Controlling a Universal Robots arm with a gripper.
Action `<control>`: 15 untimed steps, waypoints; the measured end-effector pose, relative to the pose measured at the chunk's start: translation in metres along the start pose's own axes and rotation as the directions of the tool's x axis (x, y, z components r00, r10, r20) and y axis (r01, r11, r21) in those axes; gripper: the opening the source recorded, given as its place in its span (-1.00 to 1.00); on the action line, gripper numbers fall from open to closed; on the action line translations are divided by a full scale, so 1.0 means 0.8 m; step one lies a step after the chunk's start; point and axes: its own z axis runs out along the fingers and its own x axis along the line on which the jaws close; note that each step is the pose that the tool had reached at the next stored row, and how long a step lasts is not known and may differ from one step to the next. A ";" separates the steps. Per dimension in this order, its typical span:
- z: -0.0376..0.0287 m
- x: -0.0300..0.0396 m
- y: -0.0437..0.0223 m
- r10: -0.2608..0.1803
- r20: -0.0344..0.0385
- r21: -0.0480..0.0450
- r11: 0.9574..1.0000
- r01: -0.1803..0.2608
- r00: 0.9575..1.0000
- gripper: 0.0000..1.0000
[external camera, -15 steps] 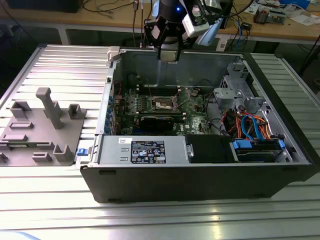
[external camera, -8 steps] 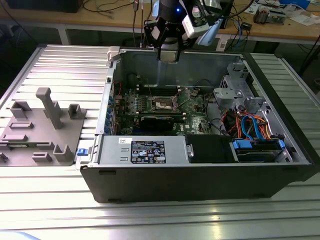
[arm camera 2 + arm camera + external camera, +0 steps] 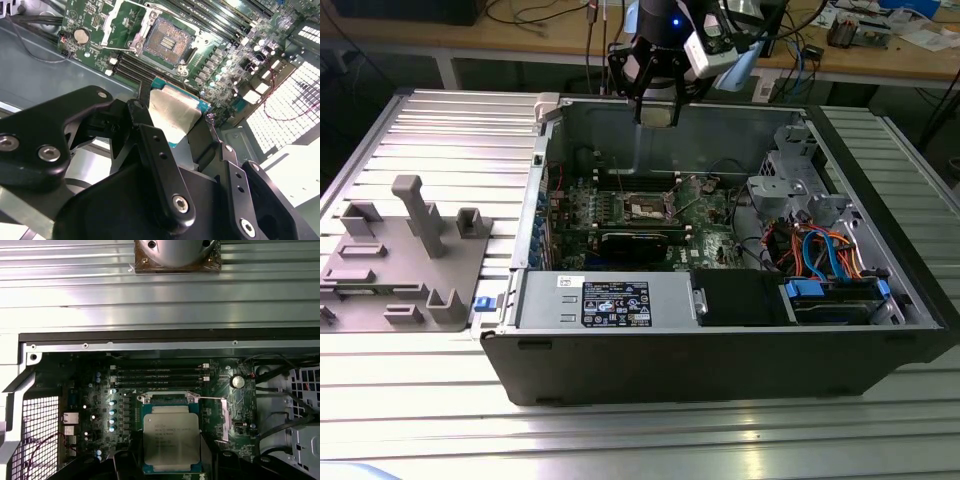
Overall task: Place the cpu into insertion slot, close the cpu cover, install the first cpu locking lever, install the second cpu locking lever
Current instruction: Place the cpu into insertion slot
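My gripper [image 3: 657, 108] hangs above the open computer case [image 3: 720, 370], over its motherboard. It is shut on the cpu [image 3: 175, 117], a flat square chip with a silver-grey top [image 3: 171, 440], held by two opposite edges between the black fingers [image 3: 150, 145]. Below it, the insertion slot [image 3: 167, 42] on the green motherboard lies uncovered, its grey-gold contact field bare. The cpu cover [image 3: 120, 22] is swung open beside the slot. In the exterior view the slot [image 3: 648, 207] sits mid-board, well below the gripper. The chip is clear of the board.
A grey power supply [image 3: 610, 300] and a black box fill the case front. A drive cage with blue and orange cables [image 3: 820, 250] stands at the exterior view's right. Memory slots [image 3: 160, 375] and a coin battery [image 3: 237, 381] flank the socket. A grey fixture [image 3: 410, 250] lies outside the case.
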 end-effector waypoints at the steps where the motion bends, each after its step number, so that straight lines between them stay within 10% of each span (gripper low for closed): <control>1: 0.0003 0.0000 0.0001 0.000 0.000 0.000 1.000 0.000 1.000 0.08; 15: 0.0027 0.0000 -0.0008 0.000 0.000 0.000 1.000 0.000 1.000 0.08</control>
